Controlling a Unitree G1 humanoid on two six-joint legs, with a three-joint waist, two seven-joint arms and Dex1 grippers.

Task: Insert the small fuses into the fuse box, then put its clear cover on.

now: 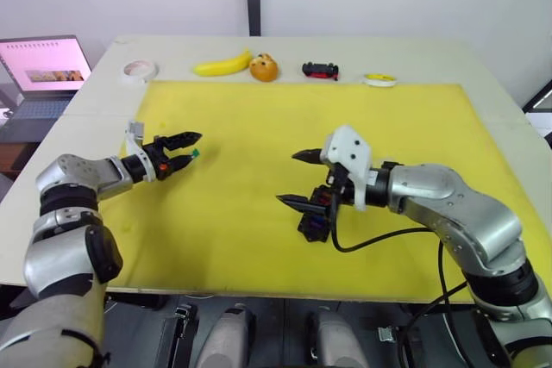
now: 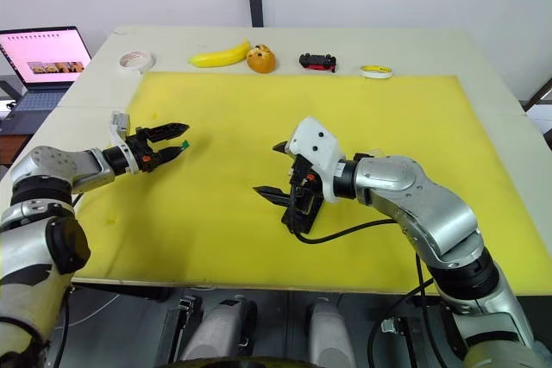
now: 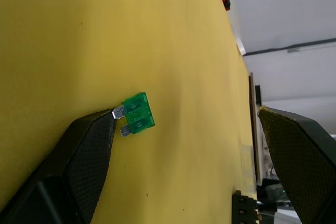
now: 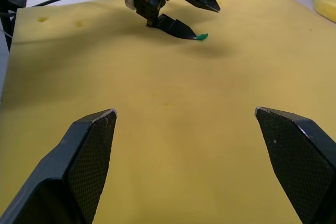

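Note:
A small green fuse lies on the yellow mat, its metal prongs touching the tip of one finger of my left gripper. That gripper is open and nothing is clamped between its fingers. It also appears from the right wrist view, with the fuse at its lower fingertip. My right gripper hangs open over the middle of the mat, fingers pointing toward the left arm. The black fuse box sits on the mat just under the right wrist. The clear cover shows faintly on the mat beyond the fuse box.
Along the table's far edge are a white tape roll, a banana, an orange round object, a black-and-red toy car and a small yellow-white roll. An open laptop stands far left.

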